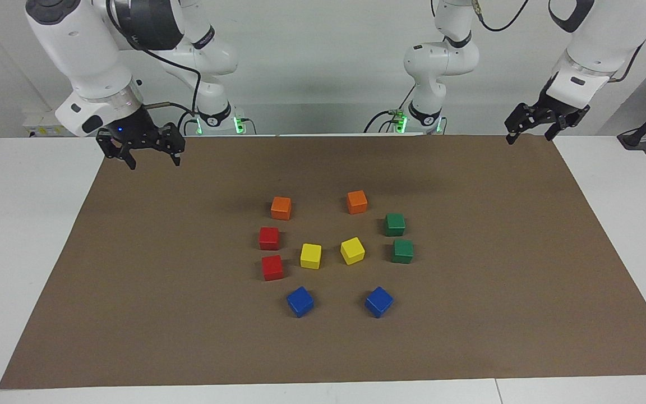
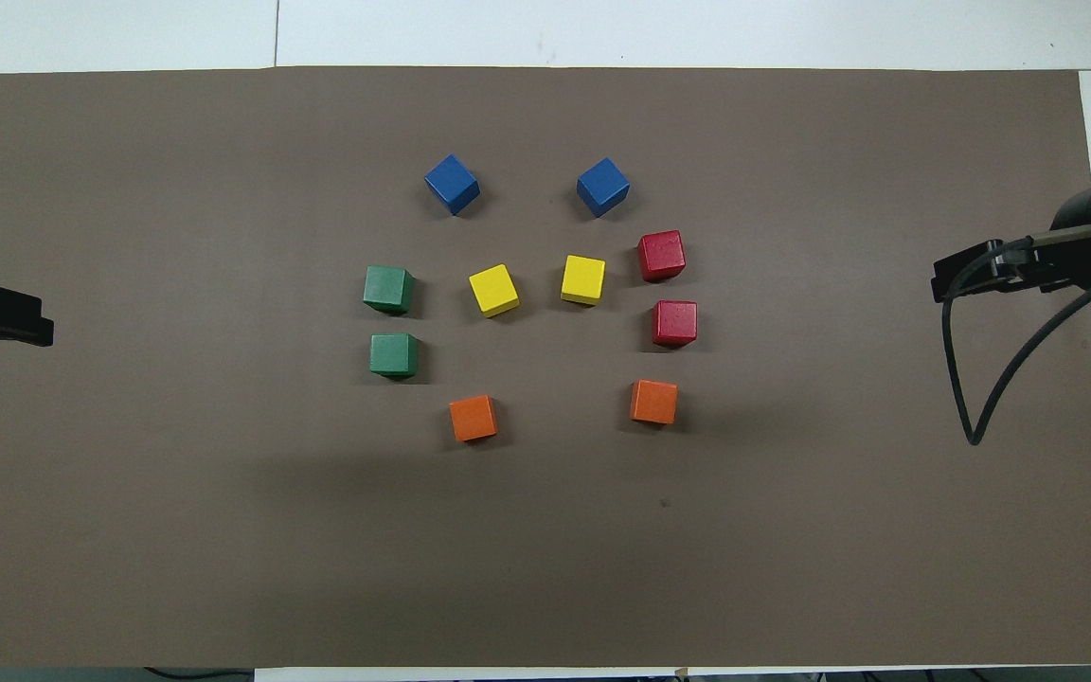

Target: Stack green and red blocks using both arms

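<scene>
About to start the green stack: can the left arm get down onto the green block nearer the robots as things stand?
Probably yes. The left pincer hangs open over the mat's edge, holding nothing. The green block sits apart from its green neighbour and the orange block, with bare mat toward that arm.

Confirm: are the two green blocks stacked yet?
Not stacked. Both green blocks sit apart, side by side on the brown mat.

Facing camera sat high across white tabletop (image 1: 31, 252), looking toward robots. Overhead camera looked steeply down, forward. Both shared flat brown paper mat (image 2: 176, 493).
</scene>
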